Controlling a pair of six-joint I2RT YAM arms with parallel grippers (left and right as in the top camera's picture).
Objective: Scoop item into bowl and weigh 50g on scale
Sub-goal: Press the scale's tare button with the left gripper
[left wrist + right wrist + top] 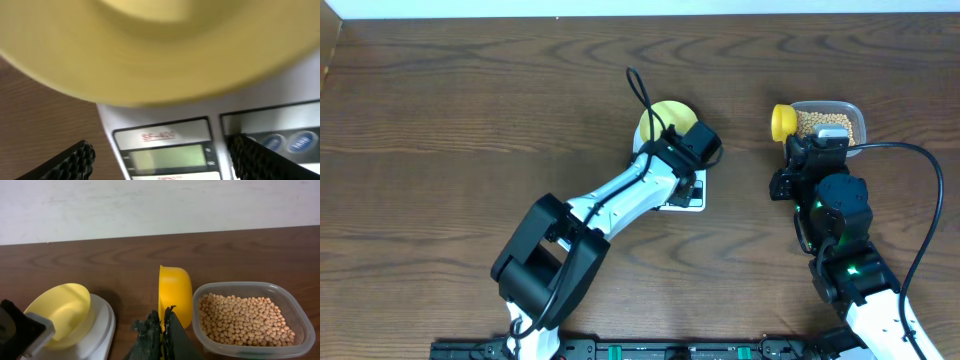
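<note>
Hovering my left end effector low over the scale's near edge, fingers apart and empty, I judge it placed to press a button; the bowl sits on the platform. Rightward, my right end effector is clamped on the scoop, held on edge just beside the tub of beans, ready to dig.

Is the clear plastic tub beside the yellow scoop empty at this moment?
No, the clear tub holds many tan beans that cover its whole bottom.
</note>
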